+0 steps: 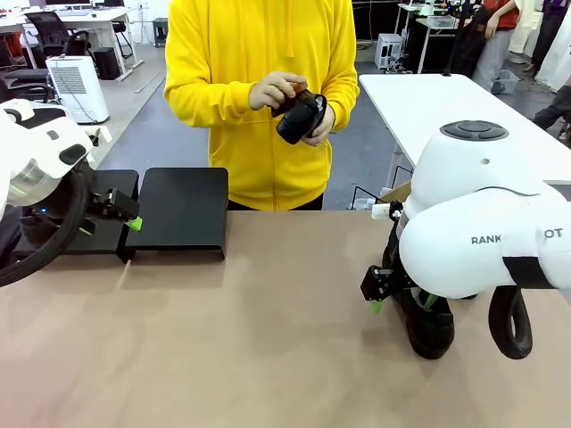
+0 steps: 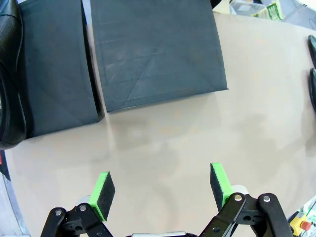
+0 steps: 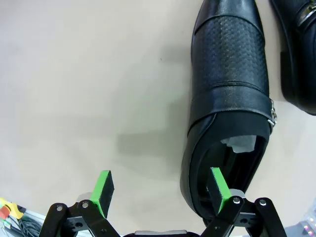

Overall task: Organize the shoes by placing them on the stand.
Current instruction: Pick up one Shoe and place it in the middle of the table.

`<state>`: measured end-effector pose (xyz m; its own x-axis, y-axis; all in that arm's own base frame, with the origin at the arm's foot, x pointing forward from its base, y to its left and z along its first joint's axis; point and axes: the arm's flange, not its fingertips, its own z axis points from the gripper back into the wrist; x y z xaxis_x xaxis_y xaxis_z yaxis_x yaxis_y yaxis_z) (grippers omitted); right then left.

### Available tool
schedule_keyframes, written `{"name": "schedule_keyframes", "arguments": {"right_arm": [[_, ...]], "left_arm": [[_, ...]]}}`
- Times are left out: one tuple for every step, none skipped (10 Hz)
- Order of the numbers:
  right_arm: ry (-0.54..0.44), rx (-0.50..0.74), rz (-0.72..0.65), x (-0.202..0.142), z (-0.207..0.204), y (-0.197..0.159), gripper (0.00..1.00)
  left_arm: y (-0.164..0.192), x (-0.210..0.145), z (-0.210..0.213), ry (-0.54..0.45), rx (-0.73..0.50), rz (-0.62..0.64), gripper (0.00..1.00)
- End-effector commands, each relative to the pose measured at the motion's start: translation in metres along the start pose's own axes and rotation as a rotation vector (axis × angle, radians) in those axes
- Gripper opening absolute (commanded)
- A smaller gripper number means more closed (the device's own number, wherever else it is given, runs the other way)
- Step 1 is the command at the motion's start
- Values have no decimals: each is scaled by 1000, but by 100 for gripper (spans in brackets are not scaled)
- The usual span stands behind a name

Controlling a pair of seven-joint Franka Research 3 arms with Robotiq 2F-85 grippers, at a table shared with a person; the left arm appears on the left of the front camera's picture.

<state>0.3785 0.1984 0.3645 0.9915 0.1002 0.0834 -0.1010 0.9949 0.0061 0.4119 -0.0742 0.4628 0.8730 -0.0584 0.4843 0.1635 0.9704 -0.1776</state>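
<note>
Tan tabletop (image 1: 268, 357) stretches before you, the stand (image 1: 183, 209) at its ten o'clock and a person (image 1: 259, 169) in a yellow hoodie at twelve o'clock holding one shoe (image 1: 302, 118) in both hands (image 1: 278, 91) at chest height. Your left claw (image 2: 163, 190) hangs spread wide over bare surface just short of the stand's two sections, gripping nothing. Your right claw (image 3: 163, 190) is likewise spread at four o'clock, one green pad (image 3: 218, 185) over the open heel end of a textured shoe (image 3: 229, 89) lying on the tabletop, a second shoe (image 3: 298, 49) just beside it.
</note>
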Motion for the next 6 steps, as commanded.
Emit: {"name": "schedule_keyframes", "arguments": {"right_arm": [[-25,-25,-40,8,-15,1,100],[-36,-19,-76,11,-18,1,100],[-42,-8,-98,13,-20,-1,100],[-45,-12,-103,15,-20,-1,100],[-40,-20,-106,16,-24,0,89],[-35,-22,-108,17,-27,0,70]], "left_arm": [[3,0,1,-4,-18,-1,100],[3,0,1,-4,-18,-1,100],[3,0,1,-4,-18,-1,100],[3,0,1,-4,-18,-1,100],[3,0,1,-4,-18,-1,100],[3,0,1,-4,-18,-1,100]]}}
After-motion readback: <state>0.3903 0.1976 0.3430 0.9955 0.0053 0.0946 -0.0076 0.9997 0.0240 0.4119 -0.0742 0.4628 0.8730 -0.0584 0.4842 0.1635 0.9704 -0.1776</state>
